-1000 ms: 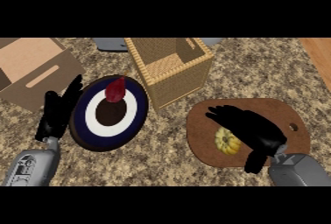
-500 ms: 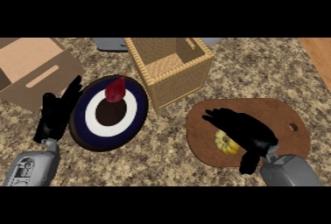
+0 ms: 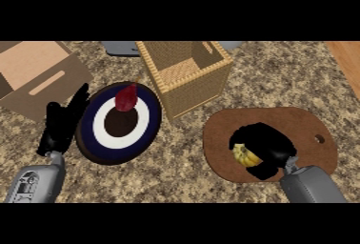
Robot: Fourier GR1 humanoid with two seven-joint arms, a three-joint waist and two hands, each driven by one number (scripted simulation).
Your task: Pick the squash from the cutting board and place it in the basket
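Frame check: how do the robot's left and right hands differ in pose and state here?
The left hand is open, fingers straight and pointing up; the right hand is curled round the yellow squash. The left hand rests beside the plate, holding nothing; the right hand sits over the cutting board. Both are black and come in from the lower edge.
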